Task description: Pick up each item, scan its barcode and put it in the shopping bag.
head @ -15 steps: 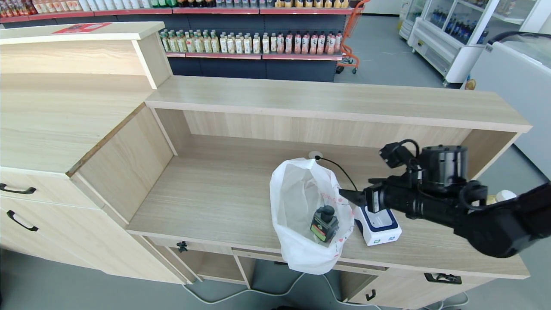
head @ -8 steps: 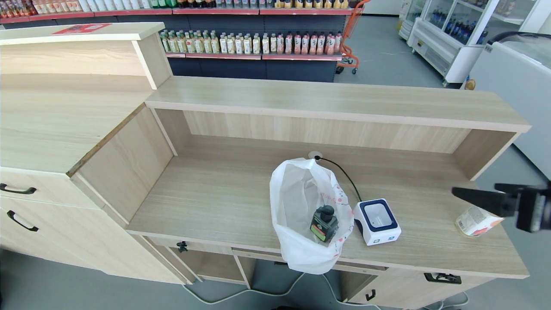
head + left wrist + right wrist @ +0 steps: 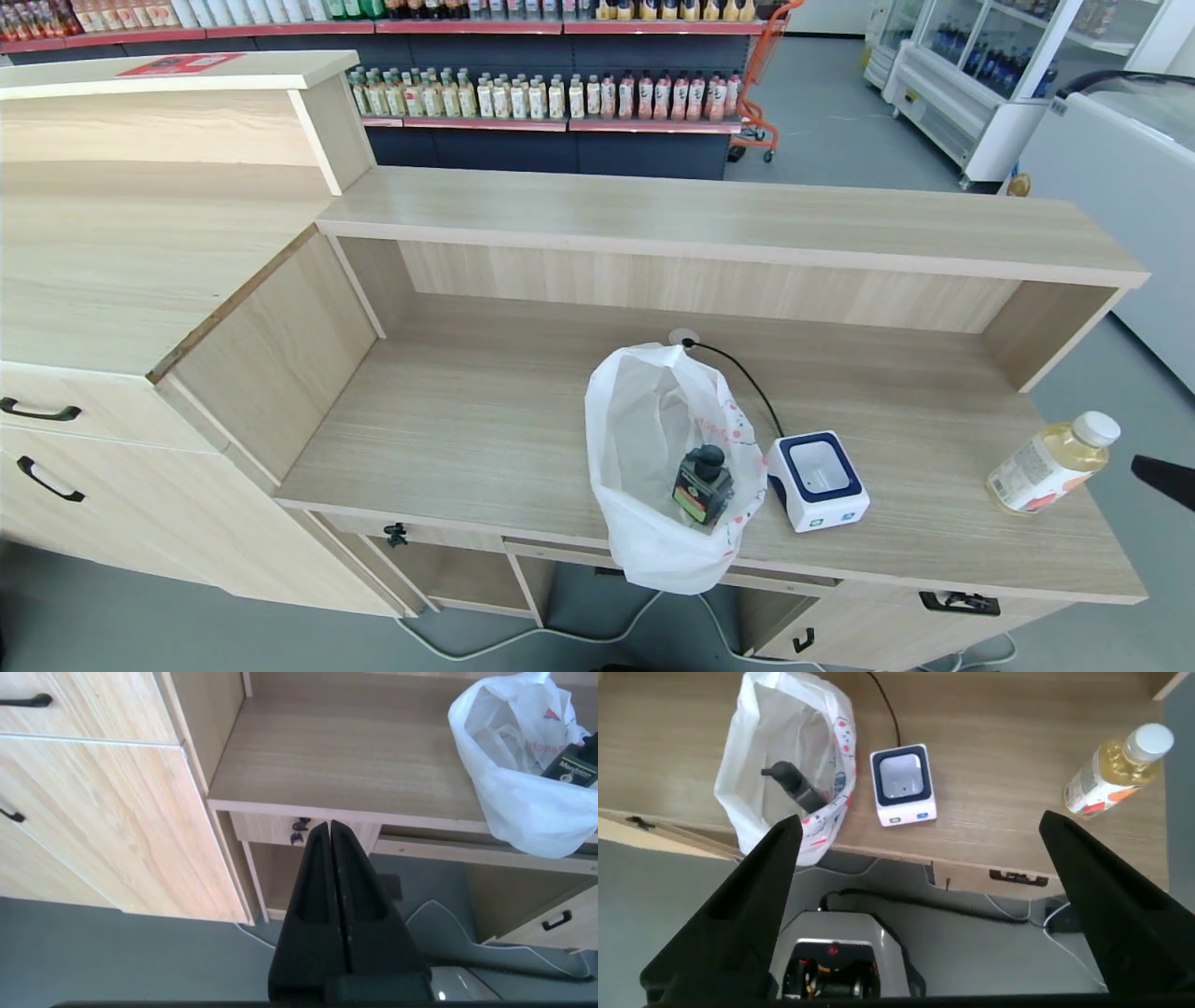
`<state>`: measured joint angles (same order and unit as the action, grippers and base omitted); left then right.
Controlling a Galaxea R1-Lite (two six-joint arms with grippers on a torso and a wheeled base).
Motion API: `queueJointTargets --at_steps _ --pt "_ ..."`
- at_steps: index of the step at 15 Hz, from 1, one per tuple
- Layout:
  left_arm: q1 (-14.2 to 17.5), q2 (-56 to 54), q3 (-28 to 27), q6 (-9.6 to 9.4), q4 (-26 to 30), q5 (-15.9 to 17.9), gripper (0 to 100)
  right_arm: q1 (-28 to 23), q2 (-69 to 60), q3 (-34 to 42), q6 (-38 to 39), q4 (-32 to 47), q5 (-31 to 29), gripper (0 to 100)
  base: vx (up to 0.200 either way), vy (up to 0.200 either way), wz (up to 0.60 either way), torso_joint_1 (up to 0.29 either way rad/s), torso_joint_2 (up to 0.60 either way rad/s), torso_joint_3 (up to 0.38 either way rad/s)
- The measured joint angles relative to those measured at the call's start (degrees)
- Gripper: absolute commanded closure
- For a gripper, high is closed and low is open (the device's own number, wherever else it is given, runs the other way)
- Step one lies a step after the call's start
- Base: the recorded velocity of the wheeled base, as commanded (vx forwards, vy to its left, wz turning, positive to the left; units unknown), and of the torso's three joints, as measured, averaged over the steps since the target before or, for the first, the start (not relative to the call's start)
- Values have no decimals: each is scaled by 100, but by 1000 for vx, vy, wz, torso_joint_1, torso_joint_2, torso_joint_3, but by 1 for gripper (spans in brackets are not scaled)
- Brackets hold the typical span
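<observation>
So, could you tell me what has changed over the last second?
The right claw drew back from above the scanner past the right end of the counter, uncovering the yellow bottle. The bag, the dark bottle inside it and the scanner stayed put.

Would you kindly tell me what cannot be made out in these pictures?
Dark bottle: base hidden by the wall of the shopping bag, head view.
Yellow bottle: barcode too small to find, head and right wrist views.
Right gripper: mostly cut off by the head view's right edge.
</observation>
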<state>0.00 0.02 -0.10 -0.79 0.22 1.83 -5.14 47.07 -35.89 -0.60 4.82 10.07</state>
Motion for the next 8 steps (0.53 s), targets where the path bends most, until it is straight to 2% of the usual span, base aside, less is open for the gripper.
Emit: queueJointTargets --at_steps 3,8 --pt "0 0 0 -10 2 -5 100 -373 224 -18 -115 -48 7 0 0 -200 0 12 -1 6" --pt "0 0 -4 -10 5 -6 100 -458 447 -33 -129 -101 9 0 0 -200 0 0 0 1"
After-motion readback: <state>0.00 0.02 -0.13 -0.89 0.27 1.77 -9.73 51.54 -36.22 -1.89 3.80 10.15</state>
